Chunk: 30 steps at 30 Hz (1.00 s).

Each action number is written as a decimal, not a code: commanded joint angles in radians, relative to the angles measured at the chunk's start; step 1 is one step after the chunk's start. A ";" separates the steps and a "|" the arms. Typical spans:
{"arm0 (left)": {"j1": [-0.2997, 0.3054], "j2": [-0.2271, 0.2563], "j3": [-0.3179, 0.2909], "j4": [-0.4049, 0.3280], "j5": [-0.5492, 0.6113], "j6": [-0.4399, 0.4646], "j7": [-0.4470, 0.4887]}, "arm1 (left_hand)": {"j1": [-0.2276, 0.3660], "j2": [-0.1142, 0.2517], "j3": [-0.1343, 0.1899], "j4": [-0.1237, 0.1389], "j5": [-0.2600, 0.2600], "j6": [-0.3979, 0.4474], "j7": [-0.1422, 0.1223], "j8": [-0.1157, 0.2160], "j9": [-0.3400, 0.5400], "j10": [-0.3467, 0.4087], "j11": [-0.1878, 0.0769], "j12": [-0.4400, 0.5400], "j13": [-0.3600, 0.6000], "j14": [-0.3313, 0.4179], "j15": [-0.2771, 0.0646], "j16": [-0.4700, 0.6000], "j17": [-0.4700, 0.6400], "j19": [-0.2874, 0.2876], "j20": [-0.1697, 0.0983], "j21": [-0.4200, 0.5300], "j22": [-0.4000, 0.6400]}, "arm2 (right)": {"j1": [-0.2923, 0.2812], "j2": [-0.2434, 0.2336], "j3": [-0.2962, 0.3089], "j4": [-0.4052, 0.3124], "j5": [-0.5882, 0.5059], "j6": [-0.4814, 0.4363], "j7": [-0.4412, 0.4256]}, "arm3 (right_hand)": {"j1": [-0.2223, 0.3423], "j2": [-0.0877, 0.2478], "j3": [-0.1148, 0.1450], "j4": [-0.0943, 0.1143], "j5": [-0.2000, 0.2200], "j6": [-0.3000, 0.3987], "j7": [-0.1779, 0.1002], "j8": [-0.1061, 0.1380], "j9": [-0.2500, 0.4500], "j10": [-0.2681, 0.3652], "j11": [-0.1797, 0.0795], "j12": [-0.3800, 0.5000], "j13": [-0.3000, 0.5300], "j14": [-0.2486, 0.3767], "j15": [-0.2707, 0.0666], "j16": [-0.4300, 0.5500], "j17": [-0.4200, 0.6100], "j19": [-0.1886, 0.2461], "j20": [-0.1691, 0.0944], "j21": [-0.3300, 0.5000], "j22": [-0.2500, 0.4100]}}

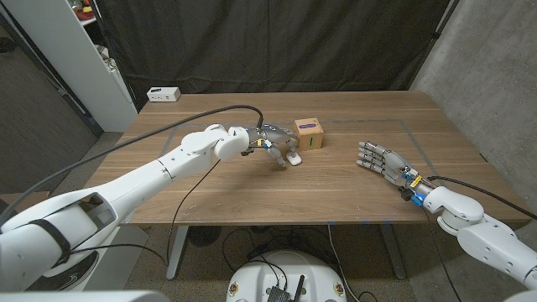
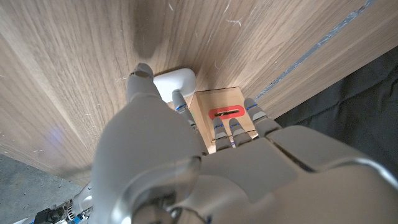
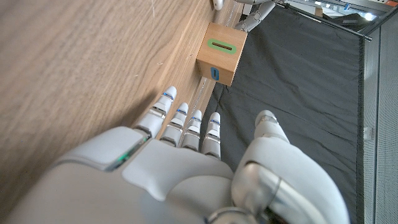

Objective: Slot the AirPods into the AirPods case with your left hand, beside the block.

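Left hand [image 1: 273, 141] over white AirPods case [image 2: 176, 83] beside block [image 1: 308, 133]; holding nothing (AirPods hidden); best lowered slowly, aligned with case; right hand [image 1: 379, 160] open, well apart.

airpods case [image 1: 293, 158] just left-front of block [image 1: 309, 134]

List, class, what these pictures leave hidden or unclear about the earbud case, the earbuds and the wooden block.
- Earbuds: head view and left wrist view, too small or covered by the left robot hand to make out.
- White case: left wrist view, fingers cover part of it; lid state unclear.
- Wooden block: left wrist view, the near part sits behind the fingers.
- Left robot hand's grip: clear, it holds nothing.
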<state>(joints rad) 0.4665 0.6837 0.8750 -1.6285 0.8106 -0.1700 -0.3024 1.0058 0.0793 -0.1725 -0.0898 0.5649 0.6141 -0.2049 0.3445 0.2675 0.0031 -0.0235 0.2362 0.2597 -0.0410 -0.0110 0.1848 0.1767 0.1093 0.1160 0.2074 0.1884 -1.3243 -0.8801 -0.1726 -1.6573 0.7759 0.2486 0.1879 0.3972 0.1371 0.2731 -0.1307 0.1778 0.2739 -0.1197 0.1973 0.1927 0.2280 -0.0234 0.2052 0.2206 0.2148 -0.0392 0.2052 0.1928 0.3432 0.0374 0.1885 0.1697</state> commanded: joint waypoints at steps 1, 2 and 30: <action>0.002 -0.004 0.007 -0.011 0.003 0.011 -0.006 | -0.002 0.009 -0.012 0.003 -0.008 0.013 0.005 0.005 0.003 0.001 -0.009 0.002 0.000 -0.005 -0.006 0.002 0.003 -0.001 0.000 0.006 0.005 | 0.002 0.002 0.002 0.010 0.002 0.011 0.017 | -0.007 0.003 0.004 0.001 -0.001 0.005 -0.002 0.003 0.005 0.010 -0.001 0.006 0.003 0.006 -0.063 0.008 0.006 -0.002 0.007 0.005 0.004; 0.007 -0.001 0.004 -0.017 0.003 0.012 0.002 | -0.004 0.010 -0.014 0.004 -0.010 0.004 0.005 0.001 0.003 0.001 -0.011 0.002 0.000 -0.005 -0.007 0.002 0.003 0.000 0.000 0.006 0.005 | 0.002 0.001 0.002 0.010 0.002 0.011 0.018 | -0.007 0.003 0.004 0.001 -0.001 0.005 -0.003 0.003 0.005 0.010 -0.001 0.006 0.003 0.006 -0.063 0.008 0.006 -0.001 0.006 0.005 0.004; 0.326 0.123 -0.270 -0.307 -0.198 0.227 0.232 | -0.047 0.053 -0.068 0.062 -0.077 -0.410 -0.008 -0.177 -0.029 0.040 -0.029 0.019 -0.008 0.063 -0.006 0.014 0.008 0.033 -0.007 0.019 0.005 | 0.031 0.018 -0.004 -0.071 -0.031 -0.027 -0.083 | -0.009 0.000 0.004 -0.001 -0.001 0.016 0.002 0.007 0.005 0.016 0.007 0.008 0.004 0.010 -0.062 0.010 0.006 0.002 0.006 0.006 0.004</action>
<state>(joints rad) 0.6639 0.7809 0.7165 -1.8520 0.7288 -0.0149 -0.1824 0.9697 0.1258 -0.2345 -0.0388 0.4935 0.2528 -0.2114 0.1736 0.2416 0.0314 -0.0465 0.2480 0.2505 0.0099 -0.0150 0.1926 0.1794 0.1293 0.1072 0.2184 0.1905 -1.3003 -0.8701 -0.1777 -1.6790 0.7699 0.2435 0.1769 0.3972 0.1371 0.2731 -0.1307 0.1778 0.2811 -0.1196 0.1973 0.1927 0.2333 -0.0182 0.2052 0.2206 0.2148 -0.0393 0.2109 0.1980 0.3432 0.0374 0.1886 0.1697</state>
